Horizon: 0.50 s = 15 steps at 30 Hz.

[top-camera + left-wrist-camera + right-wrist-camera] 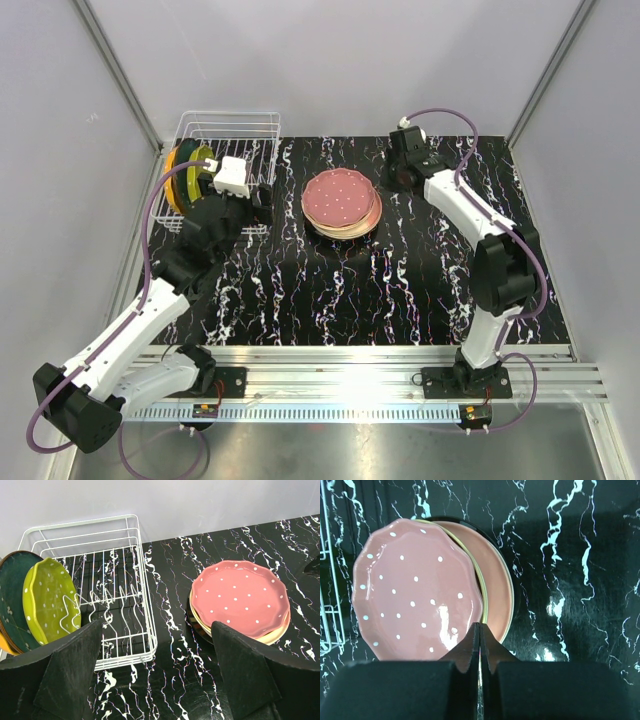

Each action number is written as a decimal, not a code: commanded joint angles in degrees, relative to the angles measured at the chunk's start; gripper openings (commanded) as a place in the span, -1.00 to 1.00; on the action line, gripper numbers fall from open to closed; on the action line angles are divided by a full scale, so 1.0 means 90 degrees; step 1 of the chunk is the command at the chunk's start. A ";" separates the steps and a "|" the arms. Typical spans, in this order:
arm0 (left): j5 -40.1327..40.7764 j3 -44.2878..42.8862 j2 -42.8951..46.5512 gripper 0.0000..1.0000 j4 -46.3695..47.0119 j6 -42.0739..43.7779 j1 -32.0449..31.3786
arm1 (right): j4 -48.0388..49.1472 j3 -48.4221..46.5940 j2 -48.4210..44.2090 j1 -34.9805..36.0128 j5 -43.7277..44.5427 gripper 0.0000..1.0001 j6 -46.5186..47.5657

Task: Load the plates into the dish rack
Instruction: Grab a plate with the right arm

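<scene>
Found the dish rack (228, 135) at the counter's (400, 290) far left corner, 3 plates (50, 600) upright at its left end. Saw the left gripper (156, 627) nearby with jaws wide and empty, the right gripper (480, 630) with jaws closed on nothing beside the stacked pink plate (415, 590).

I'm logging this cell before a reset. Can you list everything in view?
white wire dish rack: one, white, far left of the table
lime-green white-dotted plate: one, upright at the rack's left end
dark green plate: one, upright behind the lime one
orange plate: one, upright, outermost left
pink white-dotted scalloped plate: one, top of the central stack
peach cream-rimmed plate: one, lower in the stack than the pink one
black white-veined table surface: one
left tool: one, black, open, by the rack
right tool: one, black, shut, right of the stack
</scene>
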<state>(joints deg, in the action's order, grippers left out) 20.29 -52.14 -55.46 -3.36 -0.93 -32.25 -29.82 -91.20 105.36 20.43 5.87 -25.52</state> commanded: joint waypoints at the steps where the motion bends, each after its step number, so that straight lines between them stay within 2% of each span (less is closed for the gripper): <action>1: 0.0060 -0.0174 0.0069 0.86 0.0285 -0.0004 -0.0030 | 0.0071 0.0162 -0.0164 -0.0053 -0.0173 -0.84 -0.0065; 3: 0.0060 -0.0183 0.0049 0.87 0.0285 -0.0014 -0.0030 | 0.0091 0.0153 -0.0019 -0.0053 -0.0396 -0.39 -0.0055; 8: 0.0030 -0.0174 0.0030 0.87 0.0295 -0.0014 -0.0030 | -0.0036 -0.0169 0.0460 -0.0053 -0.0633 0.04 -0.0075; 15: 0.0040 -0.0203 0.0030 0.87 0.0256 -0.0004 -0.0030 | -0.0201 -0.0579 0.1066 -0.0062 -0.0808 0.08 -0.0133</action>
<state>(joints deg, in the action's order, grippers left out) 20.27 -52.14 -55.48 -3.36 -0.93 -32.25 -30.15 -92.51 113.06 20.18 0.12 -26.17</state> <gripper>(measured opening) 0.930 0.536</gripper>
